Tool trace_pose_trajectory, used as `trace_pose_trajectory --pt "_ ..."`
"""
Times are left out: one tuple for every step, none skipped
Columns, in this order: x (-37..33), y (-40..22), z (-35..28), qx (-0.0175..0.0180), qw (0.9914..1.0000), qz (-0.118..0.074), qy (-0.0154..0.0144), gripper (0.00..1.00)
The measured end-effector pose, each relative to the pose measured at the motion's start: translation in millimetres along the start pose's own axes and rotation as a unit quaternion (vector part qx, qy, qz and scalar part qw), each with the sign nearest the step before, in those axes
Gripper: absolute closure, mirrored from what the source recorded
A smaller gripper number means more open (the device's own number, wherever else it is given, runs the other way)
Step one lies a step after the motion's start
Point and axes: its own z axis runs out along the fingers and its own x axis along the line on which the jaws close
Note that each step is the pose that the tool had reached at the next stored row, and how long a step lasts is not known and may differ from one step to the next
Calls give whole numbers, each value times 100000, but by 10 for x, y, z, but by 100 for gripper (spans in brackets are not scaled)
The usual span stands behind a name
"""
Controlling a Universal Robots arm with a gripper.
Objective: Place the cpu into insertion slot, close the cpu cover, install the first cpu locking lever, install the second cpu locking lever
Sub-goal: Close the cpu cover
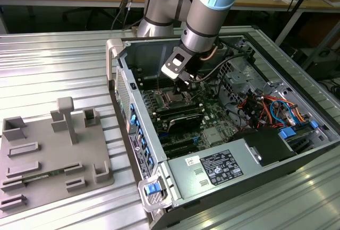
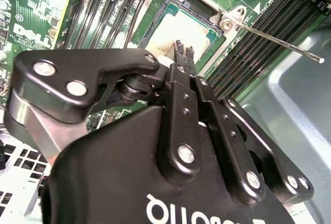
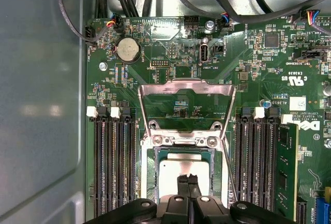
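Claw (image 3: 187, 179), tips together, points down from the bent arm (image 1: 208, 12) over the cpu (image 3: 169, 176).

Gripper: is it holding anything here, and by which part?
Nothing is held. The gripper has its jaws shut with nothing between them, tips over the cpu, which lies in the insertion slot.
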Motion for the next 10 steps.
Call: trace_pose_trajectory --pt "0 0 0 0 100000 -1 0 89" --pt "0 0 -1 -1 100000 0 7 89" --pt "0 0 -3 -1 100000 1 4 89" --pt "0 0 -5 0 100000 0 0 89" --pt "0 0 -14 9 100000 -1 -24 89" --pt "1 0 -20 4 100000 1 -14 89" --pt "1 0 -28 5 100000 -2 -20 89" --pt "1 0 -34 -5 100000 -7 -37 89" --pt "2 0 -33 0 100000 -3 -57 89" --pt "1 0 -33 -3 100000 -6 -65 89"
